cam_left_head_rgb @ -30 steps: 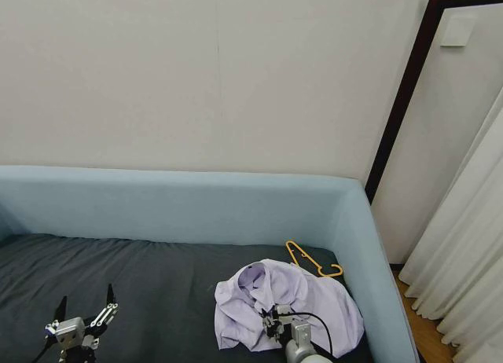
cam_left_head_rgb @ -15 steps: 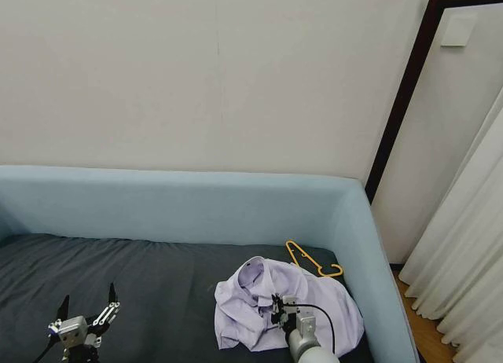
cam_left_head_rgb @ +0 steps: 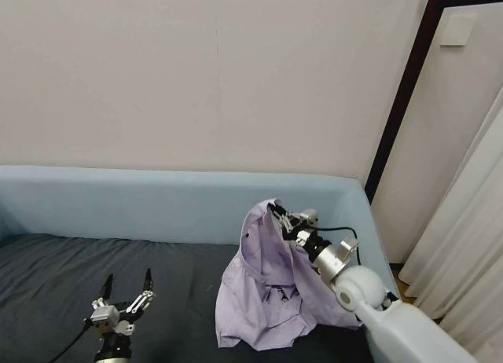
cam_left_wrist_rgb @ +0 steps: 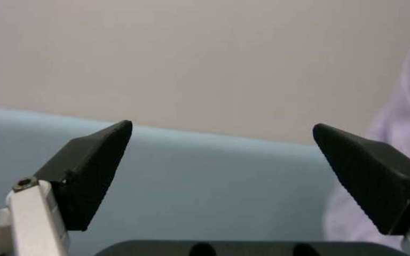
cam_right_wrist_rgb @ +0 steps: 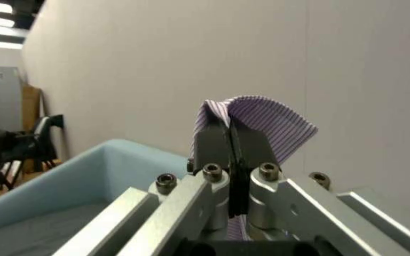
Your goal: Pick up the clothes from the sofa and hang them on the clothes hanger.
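A lilac striped shirt (cam_left_head_rgb: 267, 292) hangs lifted above the dark sofa seat (cam_left_head_rgb: 173, 284), its lower hem still resting on the cushion. My right gripper (cam_left_head_rgb: 277, 214) is shut on the shirt's top fold, up in front of the blue sofa back. In the right wrist view the fingers (cam_right_wrist_rgb: 212, 146) pinch the striped cloth (cam_right_wrist_rgb: 262, 120). My left gripper (cam_left_head_rgb: 126, 288) stands open well above the seat, left of the shirt, with nothing in it; its black fingertips (cam_left_wrist_rgb: 94, 170) stay wide apart and the shirt (cam_left_wrist_rgb: 404, 133) lies off to one side.
The light blue sofa (cam_left_head_rgb: 157, 206) has a high back and a right arm (cam_left_head_rgb: 369, 261). Beyond it stand a dark door frame (cam_left_head_rgb: 401, 104) and white curtains (cam_left_head_rgb: 471, 261). A plain wall (cam_left_head_rgb: 196, 72) lies behind.
My right gripper rose with the shirt from the seat to backrest height, so the garment now hangs and covers the orange hanger. My left gripper shifted right.
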Tool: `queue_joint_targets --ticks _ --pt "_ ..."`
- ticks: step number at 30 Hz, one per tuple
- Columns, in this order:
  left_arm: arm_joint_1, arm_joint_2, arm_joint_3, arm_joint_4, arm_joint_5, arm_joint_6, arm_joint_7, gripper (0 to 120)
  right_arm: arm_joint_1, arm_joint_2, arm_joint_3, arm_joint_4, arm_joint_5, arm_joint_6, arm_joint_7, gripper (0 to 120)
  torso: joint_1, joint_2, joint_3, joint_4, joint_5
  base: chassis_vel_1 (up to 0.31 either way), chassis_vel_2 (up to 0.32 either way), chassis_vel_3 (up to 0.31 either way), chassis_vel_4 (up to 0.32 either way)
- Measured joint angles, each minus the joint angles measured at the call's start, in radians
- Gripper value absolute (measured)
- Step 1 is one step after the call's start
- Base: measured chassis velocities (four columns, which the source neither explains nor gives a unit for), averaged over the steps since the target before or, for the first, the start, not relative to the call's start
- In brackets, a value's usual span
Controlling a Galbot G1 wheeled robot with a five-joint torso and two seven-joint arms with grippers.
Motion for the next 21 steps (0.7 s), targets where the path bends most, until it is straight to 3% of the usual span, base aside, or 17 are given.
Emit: queue_joint_targets --ticks 1,5,10,21 --pt "0.000 0.000 0.000 0.000 0.000 0.000 0.000 100 0.000 0.000 0.000 0.000 0.000 0.000 0.000 0 0.000 0.000 0.000 0.0000 0.0000 0.000 0.000 0.000 0.000" --pt "-0.056 0.043 0.053 0.029 -0.044 -0.018 0.169 100 0.023 -0.048 0.009 0.093 0.053 -0.030 0.021 0 0.000 0.000 0.000 -0.0006 -0.0001 0.000 0.000 0.000 0.000" --pt "-0.114 0.082 0.115 0.056 -0.065 -0.005 0.264 100 0.040 -0.078 0.016 0.136 0.086 -0.046 0.053 0 0.000 0.000 0.000 -0.0005 0.0000 0.000 0.000 0.000 0.000" --pt "-0.198 0.091 0.209 0.173 -0.007 0.020 0.315 100 0.077 -0.101 0.037 0.137 0.115 -0.059 0.093 0 0.000 0.000 0.000 -0.0002 0.0000 0.000 0.000 0.000 0.000"
